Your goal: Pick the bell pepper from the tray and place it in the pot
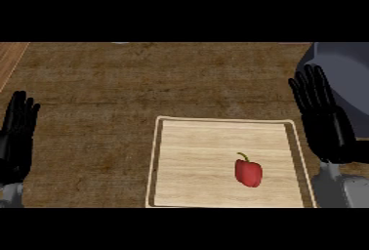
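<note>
A red bell pepper (pixel 249 172) with a small green stem lies on the right half of a light wooden tray (pixel 187 146) at the front of the counter. The dark grey pot (pixel 346 68) shows only partly at the view's upper right edge. My right hand (pixel 328 129) is open with straight fingers pointing away from me, just right of the tray and in front of the pot, a short way from the pepper. My left hand (pixel 16 136) rests open at the left edge, far from the tray.
The brown counter top (pixel 108 83) stretches behind and left of the tray. A lighter wooden strip (pixel 9 56) shows at the upper left corner.
</note>
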Robot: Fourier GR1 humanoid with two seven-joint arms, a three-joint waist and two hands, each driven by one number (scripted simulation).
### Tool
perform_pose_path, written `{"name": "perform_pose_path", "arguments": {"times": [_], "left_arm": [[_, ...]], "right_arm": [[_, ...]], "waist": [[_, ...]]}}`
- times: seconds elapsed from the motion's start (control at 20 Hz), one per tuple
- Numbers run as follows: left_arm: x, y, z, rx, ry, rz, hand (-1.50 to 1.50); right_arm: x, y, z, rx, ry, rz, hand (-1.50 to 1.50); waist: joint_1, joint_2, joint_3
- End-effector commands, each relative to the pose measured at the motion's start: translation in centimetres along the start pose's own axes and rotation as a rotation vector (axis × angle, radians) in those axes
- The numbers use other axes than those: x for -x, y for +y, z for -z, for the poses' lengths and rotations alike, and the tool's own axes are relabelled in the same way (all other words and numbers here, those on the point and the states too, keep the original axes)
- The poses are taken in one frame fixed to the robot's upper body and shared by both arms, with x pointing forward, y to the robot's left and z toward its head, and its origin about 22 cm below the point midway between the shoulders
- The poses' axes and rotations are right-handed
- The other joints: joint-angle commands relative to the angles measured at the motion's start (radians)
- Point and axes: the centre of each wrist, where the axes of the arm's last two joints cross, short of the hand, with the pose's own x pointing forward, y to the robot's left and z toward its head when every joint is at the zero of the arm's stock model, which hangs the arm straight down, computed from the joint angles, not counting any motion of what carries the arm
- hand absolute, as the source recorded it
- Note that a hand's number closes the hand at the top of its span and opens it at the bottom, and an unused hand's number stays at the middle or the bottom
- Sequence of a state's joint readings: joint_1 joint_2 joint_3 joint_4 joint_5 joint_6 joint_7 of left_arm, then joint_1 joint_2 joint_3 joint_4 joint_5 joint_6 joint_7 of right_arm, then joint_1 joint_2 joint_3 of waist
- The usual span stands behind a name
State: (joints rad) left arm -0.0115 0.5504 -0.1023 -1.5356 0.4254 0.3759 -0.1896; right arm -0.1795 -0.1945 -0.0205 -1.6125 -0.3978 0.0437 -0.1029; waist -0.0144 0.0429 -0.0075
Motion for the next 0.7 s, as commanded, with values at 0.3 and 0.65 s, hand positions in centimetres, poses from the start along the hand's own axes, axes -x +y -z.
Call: {"name": "perform_pose_path", "arguments": {"times": [0.3, 0.65], "left_arm": [[-2.3, -3.2, 1.8, 0.109, -0.046, -0.084, 0.00], [-3.6, -5.8, 3.2, 0.148, -0.050, -0.154, 0.00]], "right_arm": [[-13.7, -1.6, 5.8, -0.569, -0.122, -0.731, 1.50], [-9.8, -8.1, 2.5, -0.754, -0.212, -0.758, -1.50]], "waist": [[-0.017, -0.072, -0.025], [0.006, -0.037, 0.011]]}}
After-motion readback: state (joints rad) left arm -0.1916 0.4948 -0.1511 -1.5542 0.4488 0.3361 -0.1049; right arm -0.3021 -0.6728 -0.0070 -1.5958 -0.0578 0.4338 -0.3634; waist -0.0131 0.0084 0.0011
